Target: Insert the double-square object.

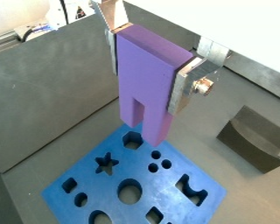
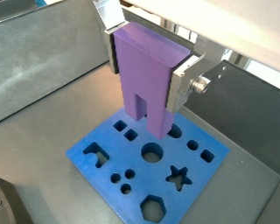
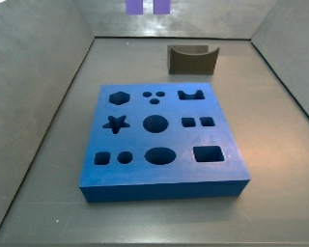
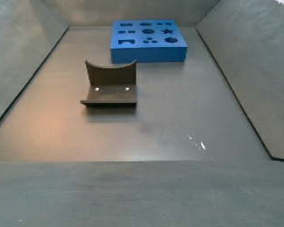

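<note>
The double-square object [image 1: 152, 61] is a tall lavender-purple block with two square prongs pointing down. My gripper [image 1: 146, 85] is shut on its upper part, with a silver finger [image 1: 184, 83] on each side. It shows the same way in both wrist views [image 2: 149, 70]. The block hangs well above the blue board [image 1: 168, 194], whose top has several shaped holes. In a side view only the prong tips [image 3: 148, 7] show at the top edge, beyond the board's [image 3: 170, 183] far end. The gripper is out of both side views.
A dark grey curved block [image 3: 192, 60] stands on the floor beyond the board; it also shows in a side view [image 4: 110, 84] and a wrist view [image 1: 257, 140]. Grey sloping walls [image 3: 54, 96] enclose the floor on all sides.
</note>
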